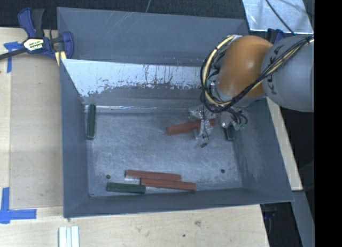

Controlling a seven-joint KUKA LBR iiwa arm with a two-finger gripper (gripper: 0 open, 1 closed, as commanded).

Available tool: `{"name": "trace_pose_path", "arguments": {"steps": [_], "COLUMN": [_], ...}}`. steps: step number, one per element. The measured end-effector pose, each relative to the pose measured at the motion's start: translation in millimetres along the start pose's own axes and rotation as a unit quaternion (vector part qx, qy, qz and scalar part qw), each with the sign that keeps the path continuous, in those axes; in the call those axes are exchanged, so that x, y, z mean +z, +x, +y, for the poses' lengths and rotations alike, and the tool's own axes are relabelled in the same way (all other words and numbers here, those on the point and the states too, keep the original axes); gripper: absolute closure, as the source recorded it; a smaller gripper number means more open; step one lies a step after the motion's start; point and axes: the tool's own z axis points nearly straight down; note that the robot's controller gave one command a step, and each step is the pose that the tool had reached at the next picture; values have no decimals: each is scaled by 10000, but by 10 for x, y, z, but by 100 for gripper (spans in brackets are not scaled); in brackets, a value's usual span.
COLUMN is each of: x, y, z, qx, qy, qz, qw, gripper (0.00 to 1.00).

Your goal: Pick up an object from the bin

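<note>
A reddish-brown flat stick (pixel 180 129) lies in the right middle of the bin, pointing left. My gripper (pixel 203 132) hangs over its right end, with the metal fingers reaching down at that end. Whether the fingers are closed on the stick I cannot make out.
Two long reddish-brown sticks (pixel 160 179) lie side by side near the front wall, with a dark green stick (pixel 125 188) at their left end. Another dark green stick (pixel 91 121) lies along the left wall. A small dark piece (pixel 230 131) sits right of the gripper.
</note>
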Motion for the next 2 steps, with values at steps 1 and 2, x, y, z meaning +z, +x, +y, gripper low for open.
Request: {"name": "trace_pose_path", "arguments": {"steps": [1,2], "x": [0,-1628], "y": [0,-97], "z": [0,367], "qx": [-3,182], "qy": [1,1], "qz": [-1,8], "qw": [10000,9998], "gripper": [100,100]}}
